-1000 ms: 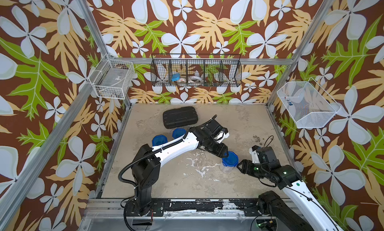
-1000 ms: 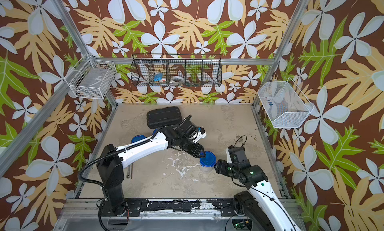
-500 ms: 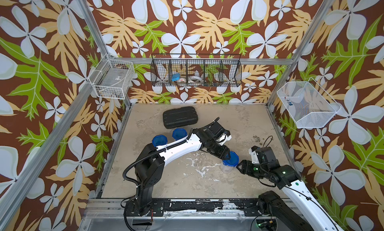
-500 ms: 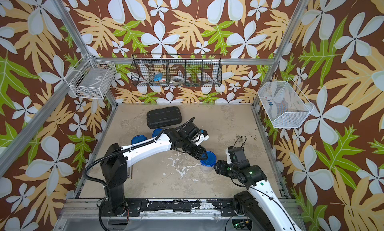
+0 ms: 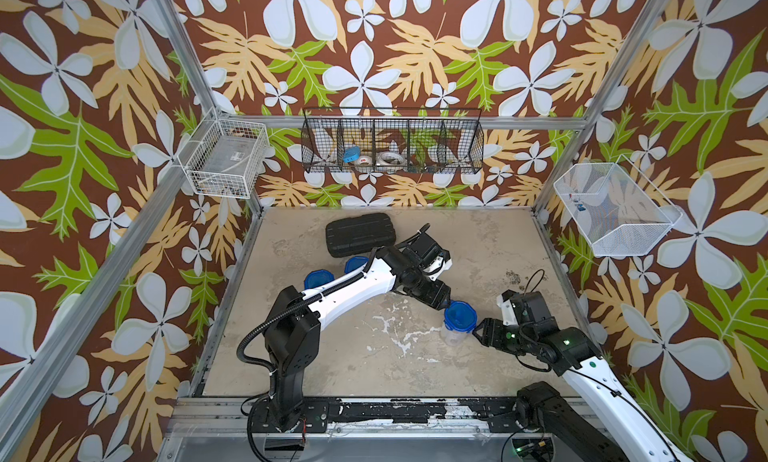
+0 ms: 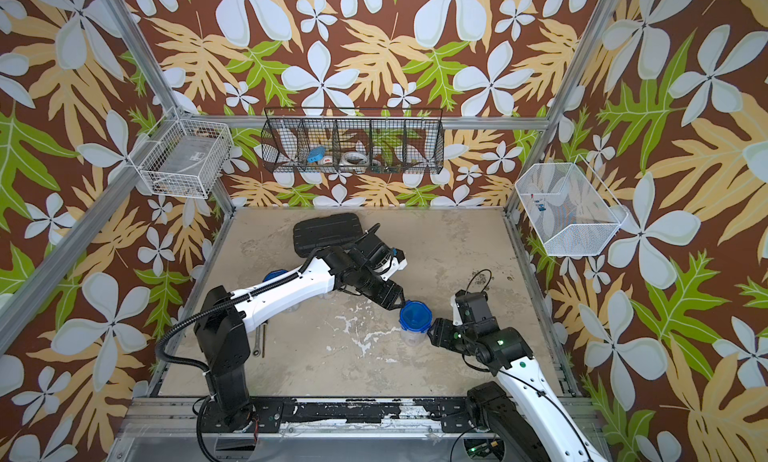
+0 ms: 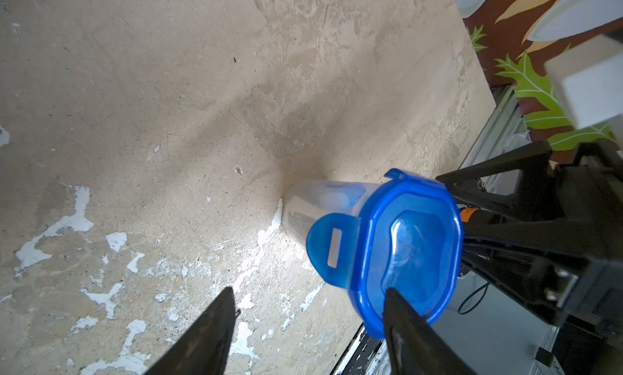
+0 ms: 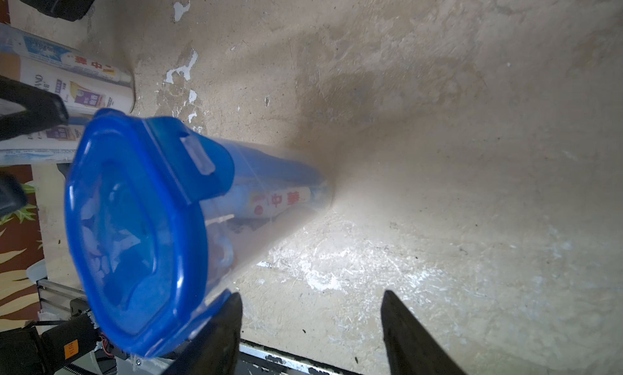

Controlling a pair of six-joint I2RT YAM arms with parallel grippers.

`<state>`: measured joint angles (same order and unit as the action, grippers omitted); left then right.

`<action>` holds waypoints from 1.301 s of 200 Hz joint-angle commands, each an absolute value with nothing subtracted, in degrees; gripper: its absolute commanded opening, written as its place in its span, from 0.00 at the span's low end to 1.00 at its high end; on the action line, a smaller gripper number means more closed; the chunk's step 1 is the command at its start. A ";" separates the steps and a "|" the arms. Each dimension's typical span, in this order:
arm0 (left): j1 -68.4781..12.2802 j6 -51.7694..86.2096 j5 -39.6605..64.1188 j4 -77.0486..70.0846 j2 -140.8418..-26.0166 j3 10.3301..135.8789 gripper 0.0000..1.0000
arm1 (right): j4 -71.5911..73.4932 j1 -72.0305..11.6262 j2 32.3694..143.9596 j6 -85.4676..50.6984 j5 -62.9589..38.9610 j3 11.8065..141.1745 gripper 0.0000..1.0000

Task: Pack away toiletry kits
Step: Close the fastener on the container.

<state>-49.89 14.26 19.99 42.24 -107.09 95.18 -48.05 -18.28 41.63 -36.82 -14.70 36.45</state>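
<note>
A clear tumbler (image 5: 456,335) with a blue clip lid (image 5: 460,314) stands upright at the middle right of the table, seen in both top views. A white toothpaste tube (image 8: 279,199) shows through its wall. My left gripper (image 7: 308,292) hovers open over the lid's (image 7: 404,248) edge; one fingertip (image 7: 392,300) overlaps the rim and a clip flap (image 7: 332,248) sticks out sideways. My right gripper (image 8: 312,294) is open beside the tumbler (image 8: 256,221), one finger (image 8: 229,309) against the lid's lower clip. Two more blue-lidded tumblers (image 5: 318,279) (image 5: 355,264) stand behind the left arm.
A black ribbed case (image 5: 359,234) lies at the back of the table. On the walls hang a black wire basket (image 5: 392,148), a white wire basket (image 5: 226,162) and a white mesh basket (image 5: 615,208). A small wrench (image 6: 258,343) lies near the left arm's base.
The left gripper's jaws have spread wider over the tumbler's lid. The tumbler and the right arm have stayed where they were.
</note>
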 commanded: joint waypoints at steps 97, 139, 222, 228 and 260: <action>-54.26 15.88 24.78 37.93 -111.07 97.04 0.63 | -46.59 -18.28 41.40 -36.35 -14.59 36.36 0.65; -54.42 18.17 27.80 35.23 -109.75 94.69 0.62 | -43.75 -18.28 41.76 -37.08 -15.98 35.71 0.65; -54.15 18.17 22.24 38.06 -109.67 96.22 0.68 | -45.11 -18.28 41.23 -37.18 -14.64 35.48 0.65; -54.06 17.82 20.87 38.90 -109.77 96.85 0.69 | -45.45 -18.27 41.10 -37.18 -14.45 35.39 0.65; -54.06 16.73 14.78 41.61 -109.69 98.96 0.78 | -46.63 -18.28 40.65 -37.88 -13.79 34.82 0.65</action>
